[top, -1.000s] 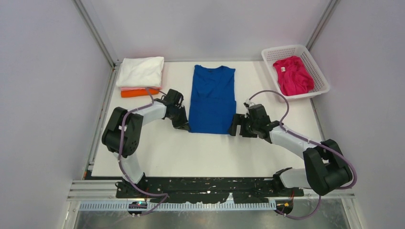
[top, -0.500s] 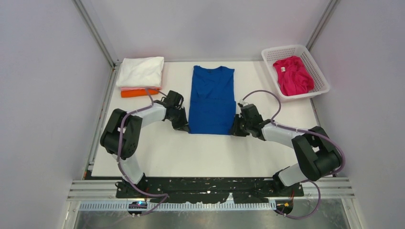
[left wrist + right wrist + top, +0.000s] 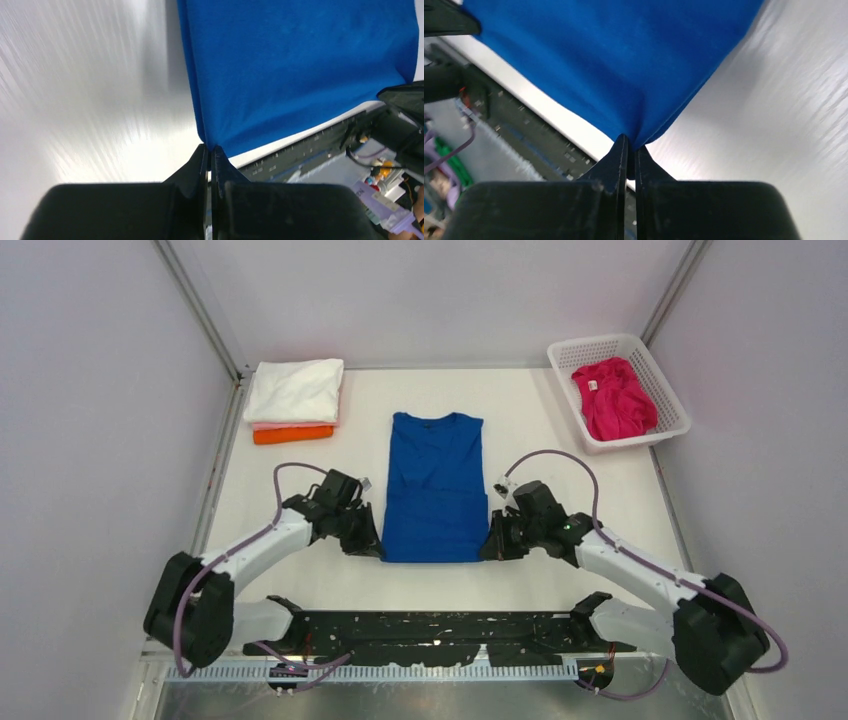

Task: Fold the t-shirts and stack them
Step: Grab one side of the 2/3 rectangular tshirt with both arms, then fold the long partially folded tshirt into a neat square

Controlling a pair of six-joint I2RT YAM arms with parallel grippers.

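1. The blue t-shirt [image 3: 433,485] lies lengthwise in the middle of the bench [image 3: 440,575], collar toward 12 o'clock and folded edge toward 6. Its sleeves are already turned in, so it reads as a narrow strip. I judge pulling the shirt toward the front of the bench is the step in hand.
2. I have one arm on each corner of the folded edge: the left arm [image 3: 255,550] at the shirt's 7 o'clock, the right arm [image 3: 630,565] at its 5. Matched holds should let the folded edge travel level without skewing.
3. The left jaws are closed to a sliver, with the shirt's corner pinched at their very tips in the wrist view. The right jaws clamp the opposite corner the same way.
4. The finished stack sits at 10 o'clock, well apart: white tee [image 3: 295,388] on pale pink tee [image 3: 290,425] on orange tee [image 3: 292,435]. I reckon the blue one goes there. The magenta tee [image 3: 617,398] lies crumpled in the basket [image 3: 600,344] at 2 o'clock.
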